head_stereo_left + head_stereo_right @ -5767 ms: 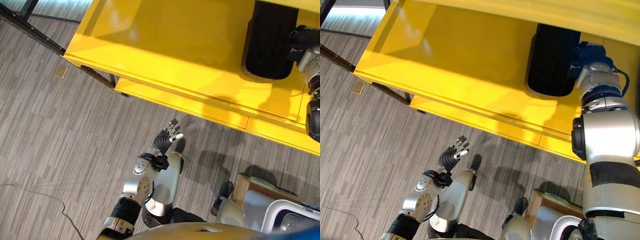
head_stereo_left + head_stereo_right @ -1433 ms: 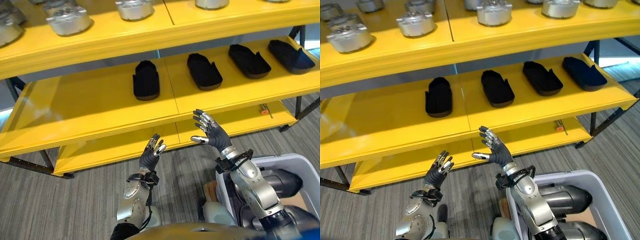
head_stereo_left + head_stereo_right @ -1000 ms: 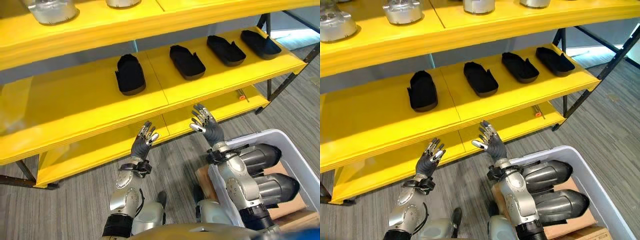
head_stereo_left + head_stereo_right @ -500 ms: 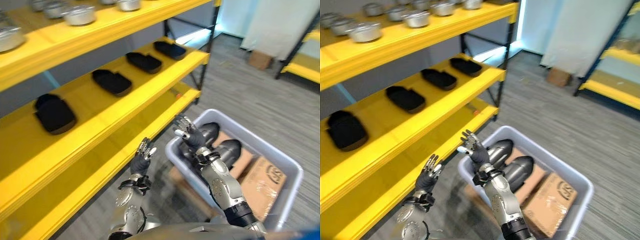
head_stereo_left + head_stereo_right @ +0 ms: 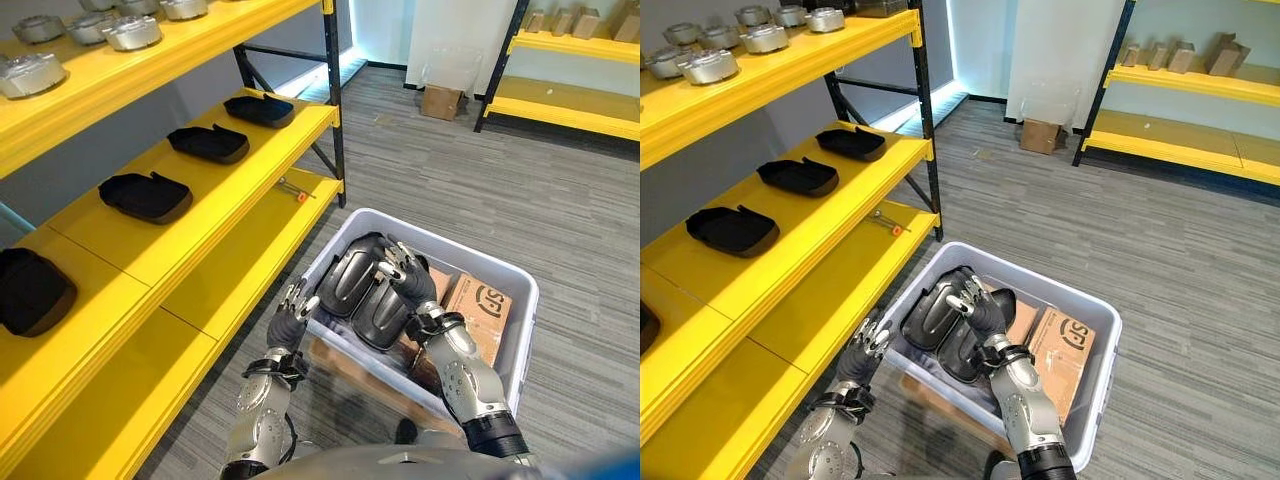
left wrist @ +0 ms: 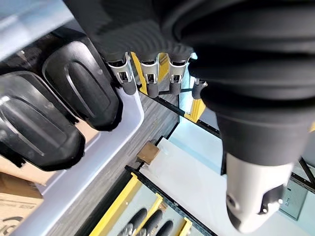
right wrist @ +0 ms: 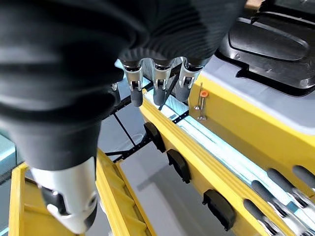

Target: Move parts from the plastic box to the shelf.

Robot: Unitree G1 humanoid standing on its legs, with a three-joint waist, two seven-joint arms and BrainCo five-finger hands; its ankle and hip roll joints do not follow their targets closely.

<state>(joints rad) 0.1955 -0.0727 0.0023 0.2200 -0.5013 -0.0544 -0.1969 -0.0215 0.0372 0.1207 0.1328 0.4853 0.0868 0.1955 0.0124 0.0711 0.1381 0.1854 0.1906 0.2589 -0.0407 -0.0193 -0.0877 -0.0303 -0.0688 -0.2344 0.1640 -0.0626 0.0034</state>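
Note:
A grey plastic box [image 5: 450, 248] stands on the floor and holds two dark rounded parts [image 5: 345, 285] lying side by side. My right hand [image 5: 405, 280] hovers open just above them, fingers spread. My left hand [image 5: 292, 318] is open beside the box's near left rim, outside it. The left wrist view shows the two dark parts [image 6: 83, 88] past my straight fingers. To the left runs the yellow shelf [image 5: 200, 190], with several black parts [image 5: 145, 195] in a row on its middle board.
Cardboard boxes [image 5: 480, 305] lie in the plastic box beside the parts. Metal parts [image 5: 30, 72] sit on the shelf's top board, and an orange-tipped tool [image 5: 292, 190] on the low board. A second yellow shelf [image 5: 570, 95] stands far right.
The camera has swung right, bringing the box to the middle. My right hand has moved from the box's rim to over the dark parts; my left hand now sits at the rim.

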